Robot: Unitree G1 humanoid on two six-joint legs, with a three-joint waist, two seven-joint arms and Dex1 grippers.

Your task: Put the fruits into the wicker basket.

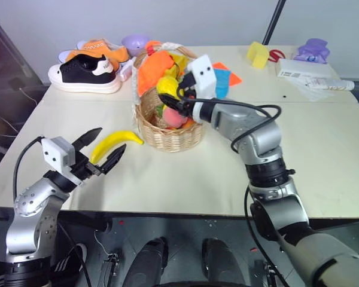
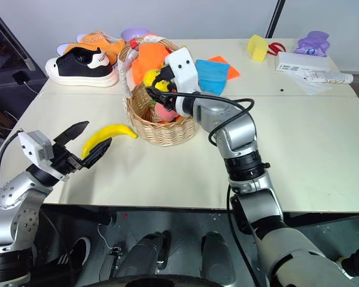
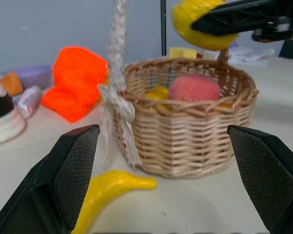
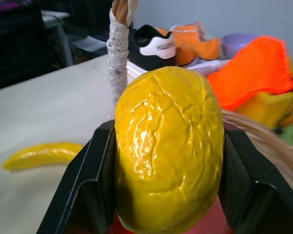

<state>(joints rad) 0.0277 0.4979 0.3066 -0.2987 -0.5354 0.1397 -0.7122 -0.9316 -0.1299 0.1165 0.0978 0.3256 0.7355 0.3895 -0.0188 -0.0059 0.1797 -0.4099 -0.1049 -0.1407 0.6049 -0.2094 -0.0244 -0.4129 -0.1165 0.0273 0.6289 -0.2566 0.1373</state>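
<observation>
Holding the lemon (image 4: 168,151) pinched between its two black fingers, right gripper (image 1: 175,99) hangs over the wicker basket (image 1: 167,134), near its middle. Pink peach (image 3: 194,87) and other pieces lie directly beneath it.

- Handle risk: white-wrapped handle (image 3: 118,73) rises just beside the gripped lemon, on the side toward the banana. Lowering or swinging that way could knock fingers or lemon into the handle and tip or shove the light basket.
- Release risk: lemon sits high over mid-basket. Letting go here, it may bounce off the peach and roll out onto the table (image 1: 323,149).
- Grip: lemon is glossy and rounded and bulges past the pads; a jolt could squirt it loose early.

Left gripper (image 1: 103,150) has fingers spread wide, empty, straddling the near end of the banana (image 1: 116,142), which lies flat on the table between this hand and the basket.

- Closing at the banana's tapered tip may pinch it off-centre and flick it away.
- Both arms converge at the basket; reaching forward now risks crowding the right arm.
</observation>
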